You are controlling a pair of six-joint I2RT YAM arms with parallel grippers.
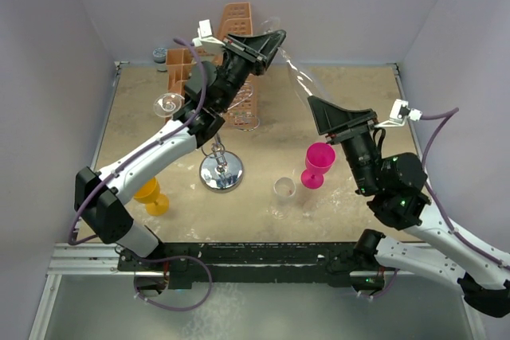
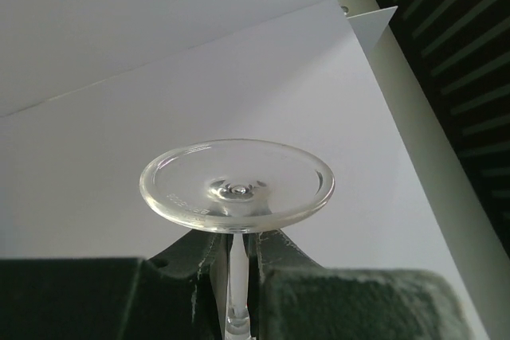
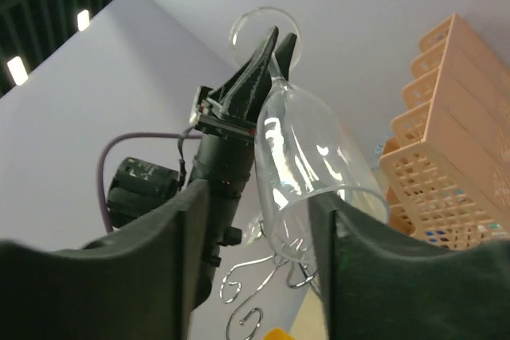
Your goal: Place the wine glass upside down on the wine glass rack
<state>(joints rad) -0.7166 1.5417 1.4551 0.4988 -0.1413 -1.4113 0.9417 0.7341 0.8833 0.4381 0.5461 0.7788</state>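
Wine glass [image 3: 311, 157] in air, tilted, up & R of wine glass rack [image 1: 221, 174], not touching it. L gripper [image 2: 237, 252] pinches stem by foot. R gripper [image 3: 259, 201] spread wide, loose round bowl rim. Pink cup [image 1: 319, 165] R of rack, orange basket [image 1: 239, 17] behind.
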